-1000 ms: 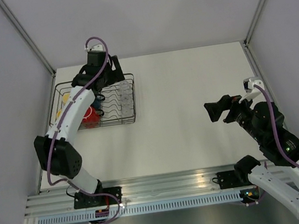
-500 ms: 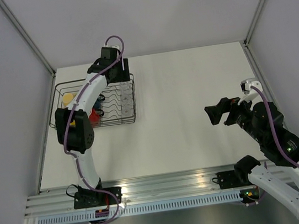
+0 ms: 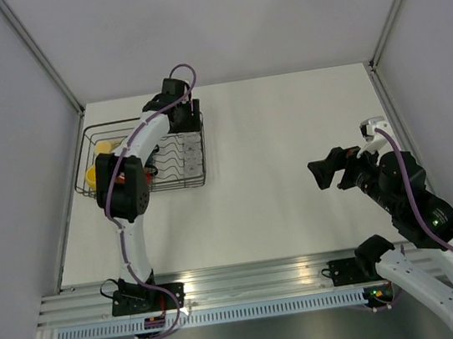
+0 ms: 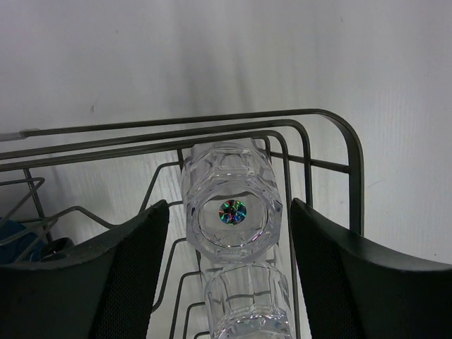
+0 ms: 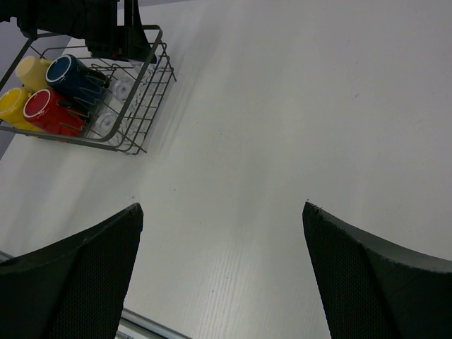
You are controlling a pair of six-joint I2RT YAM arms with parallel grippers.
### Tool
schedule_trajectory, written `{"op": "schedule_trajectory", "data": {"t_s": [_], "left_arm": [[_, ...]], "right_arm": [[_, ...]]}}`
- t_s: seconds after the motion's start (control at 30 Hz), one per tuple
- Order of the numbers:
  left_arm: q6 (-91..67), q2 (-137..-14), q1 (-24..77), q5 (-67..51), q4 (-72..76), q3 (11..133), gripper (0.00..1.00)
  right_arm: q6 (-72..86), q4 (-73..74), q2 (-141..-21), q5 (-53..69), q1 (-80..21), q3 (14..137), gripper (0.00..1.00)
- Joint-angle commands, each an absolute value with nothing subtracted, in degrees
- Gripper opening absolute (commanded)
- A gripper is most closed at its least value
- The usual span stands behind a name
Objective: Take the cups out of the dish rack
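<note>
The black wire dish rack sits at the table's far left. My left gripper reaches into its far right corner and is open. Its fingers stand on either side of a clear tumbler lying with its base toward the camera, a thin gap showing on each side. A second clear tumbler lies just in front of it. In the right wrist view the rack holds a blue mug, a red mug, a bright yellow mug and a pale yellow mug. My right gripper hovers open over bare table, empty.
The rack's curved rim wire runs close behind and right of the tumbler. Grey walls close in the table on three sides. White tabletop spreads between the rack and my right gripper.
My left arm has swung across the rack to its far right corner, and its jaws have narrowed around the clear tumbler. The right arm has barely shifted.
</note>
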State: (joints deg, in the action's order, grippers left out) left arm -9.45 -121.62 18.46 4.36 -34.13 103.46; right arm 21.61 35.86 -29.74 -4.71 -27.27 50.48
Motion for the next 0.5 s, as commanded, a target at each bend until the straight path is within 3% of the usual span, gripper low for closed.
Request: {"op": "schedule_trajectory", "data": {"t_s": [0.0, 0.27, 0.4, 0.47], "left_arm": [[-7.3, -122.6, 18.5, 5.2, -32.6, 106.2, 0.73], [-7.9, -124.2, 18.7, 5.1, -32.7, 106.7, 0.62], [-8.9, -123.1, 18.9, 4.9, -32.7, 106.9, 0.31], [-9.1, -122.3, 18.9, 4.7, -32.7, 106.7, 0.21]], "right_arm": [[20.9, 35.7, -30.1, -4.0, -27.5, 52.6, 0.98], [20.4, 35.9, -30.2, -3.7, -27.6, 52.8, 0.98], [20.0, 36.0, -30.5, -3.7, -27.6, 53.3, 0.98], [20.0, 36.0, -30.6, -3.7, -27.6, 53.5, 0.98]]}}
